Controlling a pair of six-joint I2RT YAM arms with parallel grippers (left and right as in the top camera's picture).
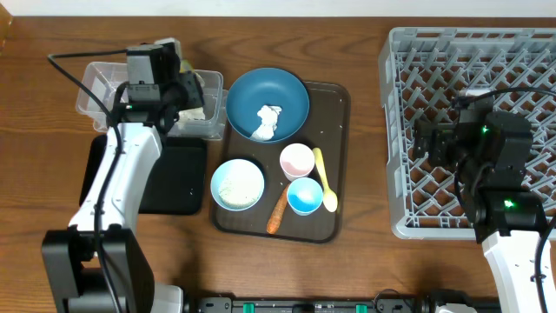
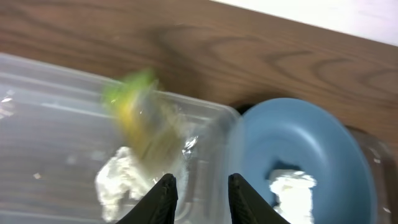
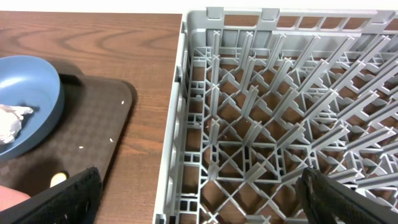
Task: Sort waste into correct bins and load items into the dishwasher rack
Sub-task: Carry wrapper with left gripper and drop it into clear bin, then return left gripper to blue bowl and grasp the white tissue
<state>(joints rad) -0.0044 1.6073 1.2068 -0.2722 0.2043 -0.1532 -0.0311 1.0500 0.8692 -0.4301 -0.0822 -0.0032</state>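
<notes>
Waste, carrot piece (image 1: pixel 276 213): orange, lying at the near edge of the dark brown serving tray (image 1: pixel 337 148), just beside the light-blue cup (image 1: pixel 304 196).

White bowl (image 1: pixel 237 184): near left corner of the serving tray, with pale grainy contents.

Pale yellow spoon (image 1: pixel 323 178): lies lengthwise on the tray, just right of the light-blue cup and the pink cup (image 1: pixel 296 160).

Black tray (image 1: pixel 178 178): left of the serving tray, partly under the left arm.

Right gripper (image 3: pixel 199 186): jaws wide apart with nothing between them, hanging above the left part of the dishwasher rack (image 1: pixel 469 52), a light-grey lattice crate right of the serving tray.

Dark-blue bowl (image 1: pixel 287 91): far end of the serving tray, with a crumpled white wrapper (image 1: pixel 268 122) inside.

Clear tub (image 1: pixel 97 91): far left, just beside the dark-blue bowl.
- It holds a second white wrapper (image 2: pixel 118 183).
- A yellow-green wrapper (image 2: pixel 134 109) shows blurred within its walls. Whether it rests on the floor cannot be told.

Left gripper (image 2: pixel 202 199): above the tub's right end, jaws narrowly parted, nothing between them.
</notes>
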